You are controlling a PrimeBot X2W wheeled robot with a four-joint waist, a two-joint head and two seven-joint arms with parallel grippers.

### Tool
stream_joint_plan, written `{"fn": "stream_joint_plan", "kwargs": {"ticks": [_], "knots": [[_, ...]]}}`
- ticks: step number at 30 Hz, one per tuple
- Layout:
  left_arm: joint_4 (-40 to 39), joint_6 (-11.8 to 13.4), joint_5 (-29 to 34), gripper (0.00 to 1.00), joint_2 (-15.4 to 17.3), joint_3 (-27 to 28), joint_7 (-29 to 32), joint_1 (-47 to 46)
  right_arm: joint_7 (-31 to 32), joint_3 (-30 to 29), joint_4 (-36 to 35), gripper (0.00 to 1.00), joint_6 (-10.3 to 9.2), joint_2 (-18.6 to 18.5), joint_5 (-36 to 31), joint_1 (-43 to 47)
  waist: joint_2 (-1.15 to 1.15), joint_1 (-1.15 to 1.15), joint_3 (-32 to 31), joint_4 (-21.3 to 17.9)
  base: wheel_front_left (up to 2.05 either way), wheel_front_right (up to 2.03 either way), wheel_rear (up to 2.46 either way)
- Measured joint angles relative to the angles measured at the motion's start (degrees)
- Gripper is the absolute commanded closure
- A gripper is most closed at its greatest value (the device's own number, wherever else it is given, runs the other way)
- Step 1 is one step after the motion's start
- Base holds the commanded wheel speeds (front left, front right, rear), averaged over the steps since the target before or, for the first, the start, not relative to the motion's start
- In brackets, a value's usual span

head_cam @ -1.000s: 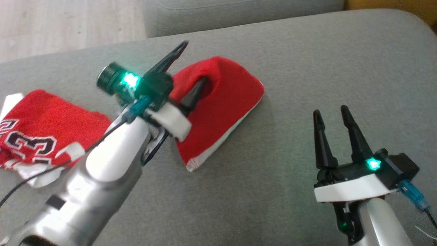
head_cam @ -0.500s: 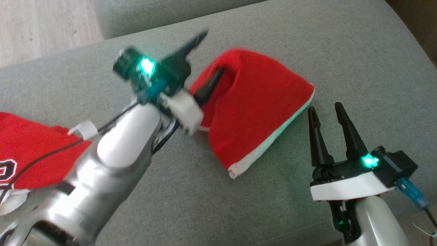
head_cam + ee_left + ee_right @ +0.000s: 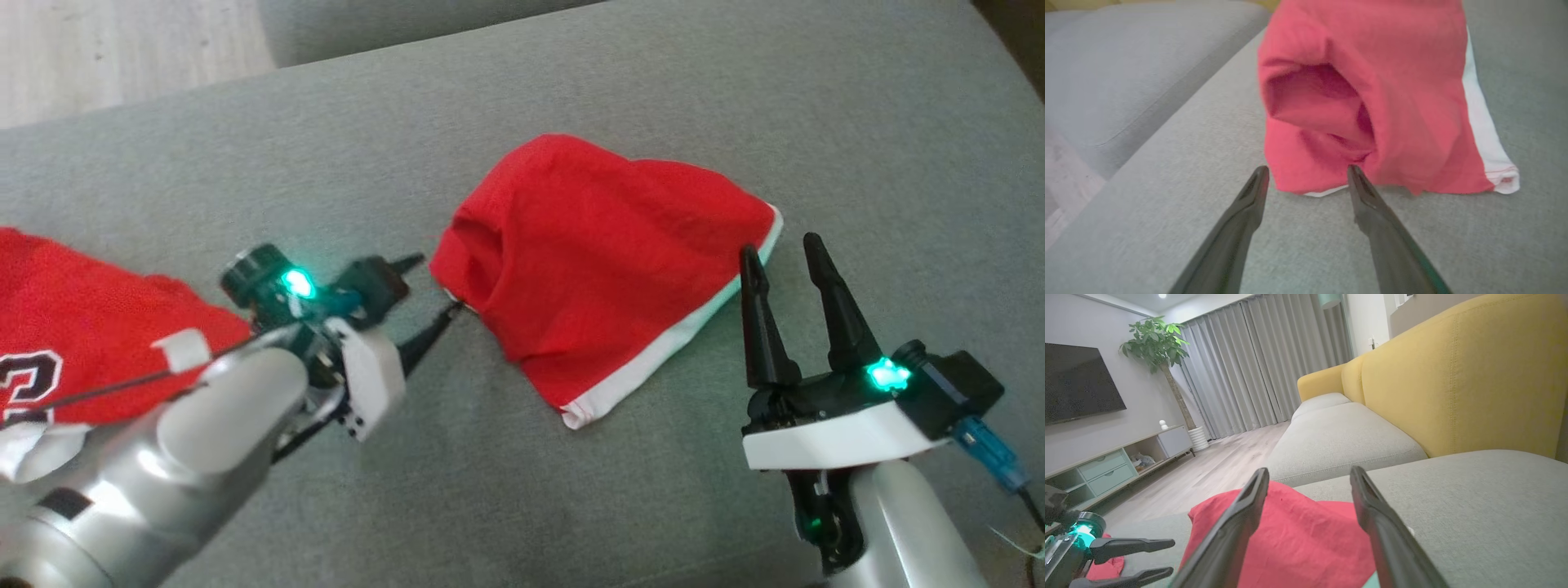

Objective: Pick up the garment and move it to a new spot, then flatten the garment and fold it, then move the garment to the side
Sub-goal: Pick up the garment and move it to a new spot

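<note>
A red garment point(image 3: 596, 269) with white trim lies folded into a bundle in the middle of the grey sofa seat point(image 3: 653, 98). My left gripper point(image 3: 439, 284) is open just left of it, with its fingertips at the bundle's edge and nothing between them. In the left wrist view the garment point(image 3: 1372, 81) shows a loose pocket facing the left gripper point(image 3: 1306, 171). My right gripper point(image 3: 781, 247) stands open at the garment's right edge, holding nothing. In the right wrist view the right gripper point(image 3: 1308, 470) hovers over the garment point(image 3: 1298, 539), and the left gripper point(image 3: 1171, 556) shows at lower left.
A second red jersey point(image 3: 82, 310) with a white-edged black number lies at the far left of the seat, partly behind my left forearm. A yellow backrest point(image 3: 1453, 375) rises beyond the cushion. Wooden floor point(image 3: 122, 49) lies past the sofa's far edge.
My left gripper has come out of the garment's fold and dropped back down-left, open. The garment has settled flatter. The head camera has shifted; the right gripper has barely moved.
</note>
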Motion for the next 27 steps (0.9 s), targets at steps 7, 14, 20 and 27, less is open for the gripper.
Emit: {"fn": "stream_joint_plan", "kwargs": {"ticks": [7,14,20,27], "knots": [[-0.13,5.02,-2.21,0.00,1.02,4.33,-6.19,-0.44,0.00,-1.43,0.35,0.00,0.00,0.00,-1.47,0.02,0.00,0.00,-1.23,3.15,0.00,0.00,0.00],[-4.19,15.29,-3.94,0.00,3.22,10.62,-14.93,5.22,0.00,-3.50,0.73,0.00,0.00,0.00,-4.05,1.20,0.00,0.00,-3.38,7.32,0.00,0.00,0.00],[-13.08,24.40,-5.14,0.00,3.30,18.18,-18.48,13.51,0.00,-4.92,1.21,0.00,0.00,0.00,-5.70,3.35,0.00,0.00,-5.34,10.48,0.00,0.00,0.00],[-25.06,29.81,1.26,0.00,-2.45,30.36,-18.72,30.08,0.00,-6.97,1.67,0.00,0.00,0.02,-6.83,5.98,0.00,-0.01,-7.45,12.70,0.00,0.00,0.00]]}}
